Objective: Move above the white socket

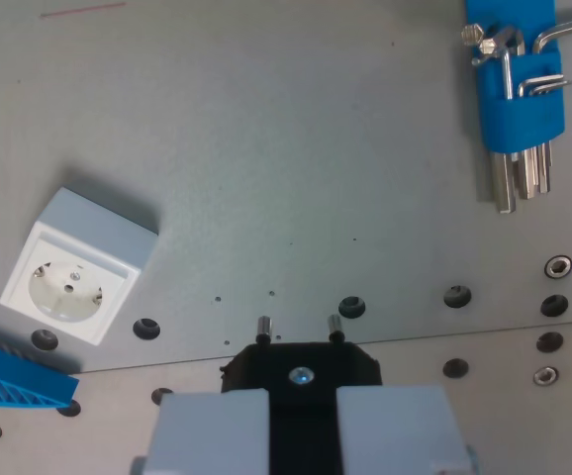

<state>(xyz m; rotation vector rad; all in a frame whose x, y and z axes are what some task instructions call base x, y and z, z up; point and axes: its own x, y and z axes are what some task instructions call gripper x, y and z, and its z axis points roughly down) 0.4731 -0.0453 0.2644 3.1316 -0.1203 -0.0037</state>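
White socket (76, 265), blue hex-key holder (517, 84), grey table (286, 148)

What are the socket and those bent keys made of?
The socket looks like plastic: plain white, smooth and matte, with moulded square edges. The keys look like metal: silvery grey with bright glints along the bends. Their holder looks like blue plastic, though that is only a guess from its even colour.

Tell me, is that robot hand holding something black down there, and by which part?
Yes. The hand holds a black plug by its rear body, its two metal pins pointing away. The white socket lies untouched at the wrist view's left.
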